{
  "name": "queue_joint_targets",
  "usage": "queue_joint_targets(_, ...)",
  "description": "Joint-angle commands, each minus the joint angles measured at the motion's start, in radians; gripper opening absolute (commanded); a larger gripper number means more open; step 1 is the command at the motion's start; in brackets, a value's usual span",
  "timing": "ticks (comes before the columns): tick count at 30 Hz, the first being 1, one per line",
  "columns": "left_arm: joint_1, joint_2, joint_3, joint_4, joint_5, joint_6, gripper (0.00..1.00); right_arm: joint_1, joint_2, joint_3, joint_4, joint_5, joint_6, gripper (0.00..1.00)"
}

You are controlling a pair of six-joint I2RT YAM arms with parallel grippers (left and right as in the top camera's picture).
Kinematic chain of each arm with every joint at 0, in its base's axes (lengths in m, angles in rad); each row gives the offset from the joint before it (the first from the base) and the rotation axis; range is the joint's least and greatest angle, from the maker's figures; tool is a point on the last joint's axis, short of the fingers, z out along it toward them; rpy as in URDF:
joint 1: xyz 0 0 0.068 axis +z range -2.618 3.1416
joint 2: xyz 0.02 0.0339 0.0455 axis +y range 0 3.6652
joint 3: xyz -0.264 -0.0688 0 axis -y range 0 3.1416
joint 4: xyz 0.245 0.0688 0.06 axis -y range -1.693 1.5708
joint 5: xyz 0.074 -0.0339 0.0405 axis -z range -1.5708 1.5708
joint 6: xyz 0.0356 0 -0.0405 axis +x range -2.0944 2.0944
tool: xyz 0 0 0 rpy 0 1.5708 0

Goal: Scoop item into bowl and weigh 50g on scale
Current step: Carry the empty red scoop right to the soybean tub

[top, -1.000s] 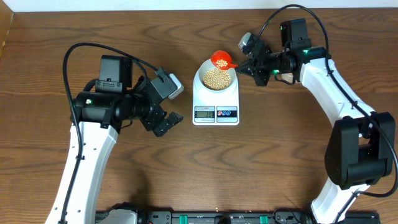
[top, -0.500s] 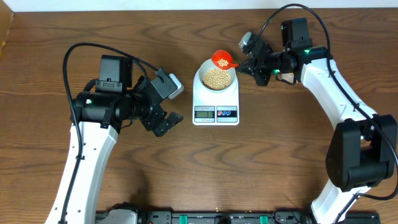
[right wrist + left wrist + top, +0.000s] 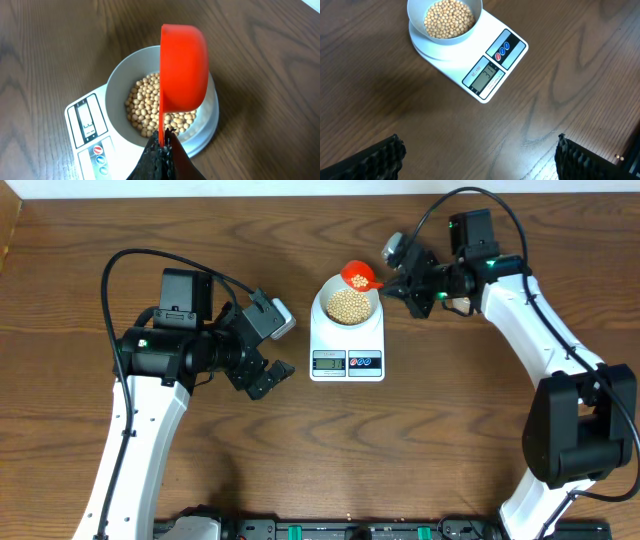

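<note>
The pale bowl (image 3: 347,307) sits on the white scale (image 3: 347,345) and holds a heap of tan beans (image 3: 347,303), the item. My right gripper (image 3: 392,284) is shut on the thin handle of a red scoop (image 3: 357,276). The scoop hangs tipped on its side over the bowl's far rim. In the right wrist view the red scoop (image 3: 183,70) stands above the beans (image 3: 150,105) in the bowl (image 3: 117,80), with the gripper (image 3: 162,142) pinching its handle. My left gripper (image 3: 262,375) is open, left of the scale, holding nothing. Its fingers (image 3: 385,157) frame bare wood below the scale (image 3: 492,70).
The scale's display (image 3: 329,361) and three round buttons (image 3: 364,361) face the table's front edge. A dark rail (image 3: 330,530) runs along that edge. Both arms' bases stand at the front corners.
The right gripper and scoop have shifted very slightly; the left arm has not moved.
</note>
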Motion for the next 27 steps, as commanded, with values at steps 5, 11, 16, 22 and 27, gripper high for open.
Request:
queue_joint_targets(5, 0.003, -0.013, 0.011, -0.003, 0.009, 0.013, 0.98, 0.055, -0.044, 0.001, 0.000, 0.170, -0.058, 0.01)
queue_joint_targets(11, 0.003, -0.013, 0.011, -0.003, 0.009, 0.013, 0.98, 0.077, -0.061, 0.001, 0.007, 0.264, -0.087, 0.01)
queue_joint_targets(16, 0.003, -0.013, 0.011, -0.003, 0.009, 0.013, 0.98, 0.076, -0.102, 0.002, 0.031, 0.264, -0.087, 0.01)
queue_joint_targets(22, 0.003, -0.013, 0.011, -0.003, 0.009, 0.013, 0.98, 0.053, -0.203, 0.002, 0.027, 0.351, -0.086, 0.01)
queue_joint_targets(27, 0.003, -0.013, 0.011, -0.003, 0.009, 0.013, 0.98, -0.019, -0.237, 0.001, -0.005, 0.591, -0.056, 0.01)
